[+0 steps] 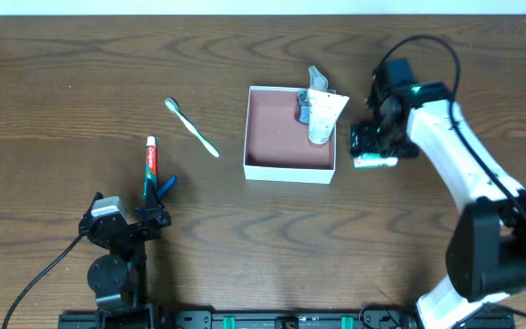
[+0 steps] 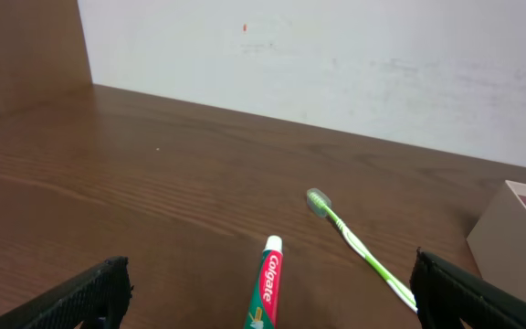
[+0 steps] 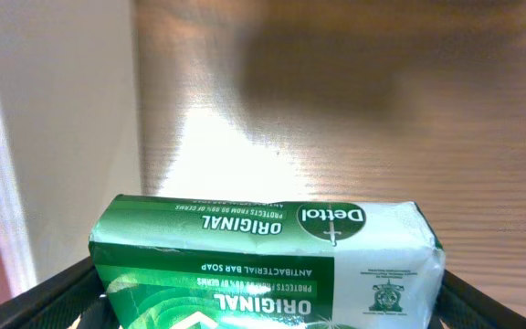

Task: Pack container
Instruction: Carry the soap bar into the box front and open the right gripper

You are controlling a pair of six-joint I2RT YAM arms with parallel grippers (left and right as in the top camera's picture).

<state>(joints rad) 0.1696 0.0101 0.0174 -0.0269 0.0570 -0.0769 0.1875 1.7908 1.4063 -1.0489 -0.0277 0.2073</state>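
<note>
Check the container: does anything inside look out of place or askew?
Yes. The white tube in the container leans in its far right corner, and a grey item behind it pokes out over the rim.

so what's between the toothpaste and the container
The toothbrush lies diagonally between the toothpaste and the container, touching neither; clearest in the overhead view.

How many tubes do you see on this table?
2. The toothpaste lies left of the box; a white tube sits in the box's far right corner. Others may be hidden behind it.
</note>
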